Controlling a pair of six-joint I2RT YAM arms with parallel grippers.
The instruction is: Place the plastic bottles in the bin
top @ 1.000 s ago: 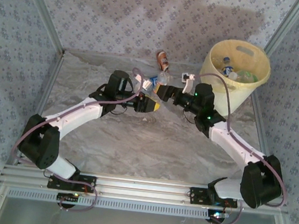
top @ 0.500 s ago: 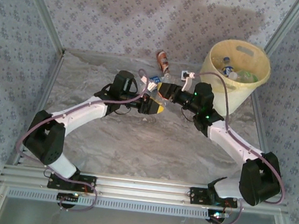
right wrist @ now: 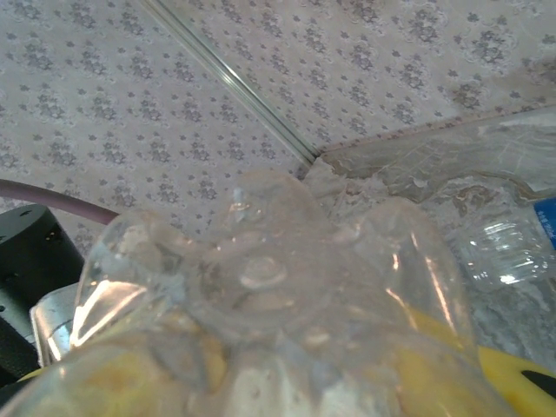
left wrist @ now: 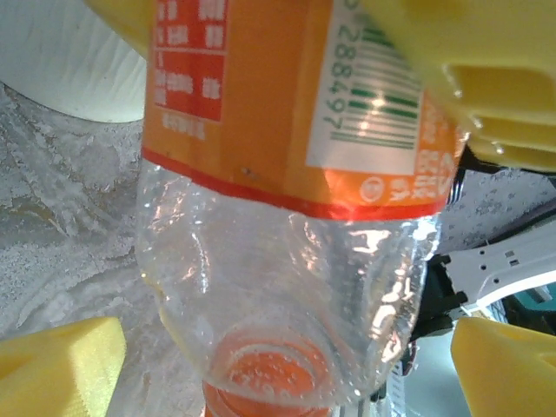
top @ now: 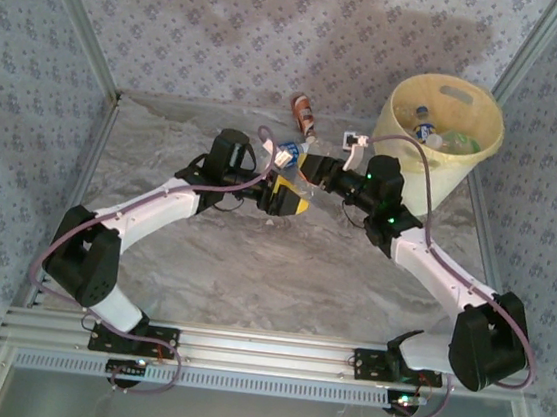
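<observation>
A clear bottle with an orange label and orange cap [left wrist: 287, 130] hangs between the two grippers at mid-table [top: 308, 172]. My right gripper [top: 316, 177] is shut on it, its yellow fingers [left wrist: 495, 78] clamping the label. The right wrist view looks along the bottle's clear base [right wrist: 261, 287]. My left gripper [top: 290, 196] stands open, and its yellow pads [left wrist: 61, 365] sit wide on either side of the bottle's neck without touching it. A blue-labelled bottle [top: 287, 154] lies just behind on the table [right wrist: 508, 248]. A brown bottle [top: 302, 114] lies at the back. The pale yellow bin [top: 487, 142] stands at the far right.
Several bottles [top: 430, 130] lie inside the bin. Patterned walls with metal posts [top: 87, 36] close in the table on the left, back and right. The right arm's cable [top: 418, 174] loops in front of the bin.
The left arm moved only slightly right; the grippers were already together around the orange bottle. The left pads have spread apart. The right wrist has shifted slightly toward the bin.
</observation>
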